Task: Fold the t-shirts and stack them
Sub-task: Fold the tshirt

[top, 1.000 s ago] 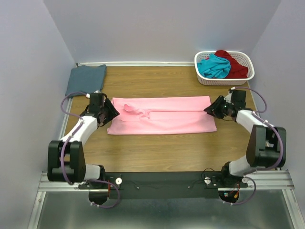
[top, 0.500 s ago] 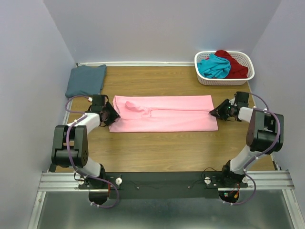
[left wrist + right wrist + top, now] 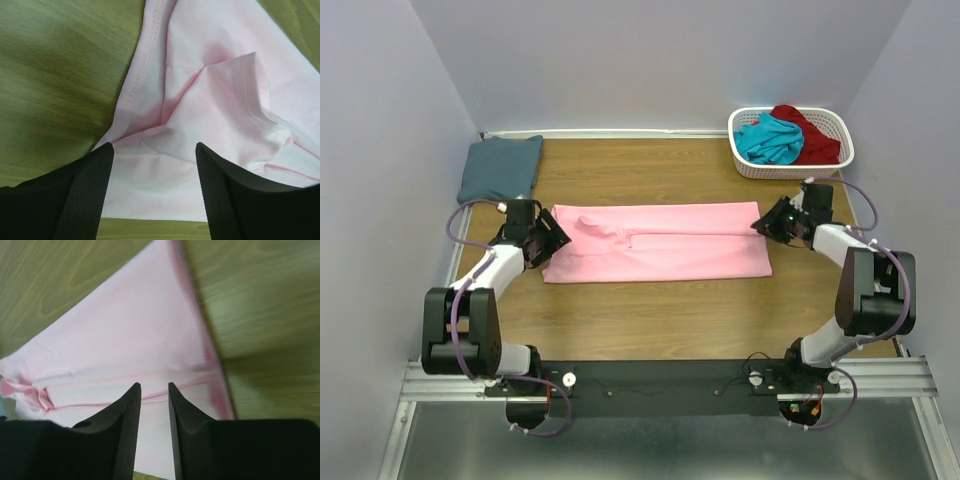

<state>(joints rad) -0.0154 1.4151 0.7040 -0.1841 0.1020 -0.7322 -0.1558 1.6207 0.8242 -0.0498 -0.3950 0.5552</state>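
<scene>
The light pink t-shirt (image 3: 660, 245) lies folded into a long flat strip across the middle of the table. My left gripper (image 3: 552, 238) is at its left end, jaws wide open over the cloth (image 3: 215, 100), holding nothing; the left wrist view shows the gripper (image 3: 154, 147) above a creased sleeve fold. My right gripper (image 3: 767, 222) is at the right end, jaws a narrow gap apart, low over the flat cloth (image 3: 130, 340) and its hem; the right wrist view shows the gripper (image 3: 154, 386). The slate blue-grey t-shirt (image 3: 500, 168) lies folded at the far left.
A white slotted basket (image 3: 790, 168) stands at the far right corner with the teal t-shirt (image 3: 768, 138) and the dark red t-shirt (image 3: 810, 135) bunched inside. Walls close the table on the left, right and back.
Both grippers have stayed close to the ends of the cloth. The pink t-shirt has stayed in nearly the same place.
</scene>
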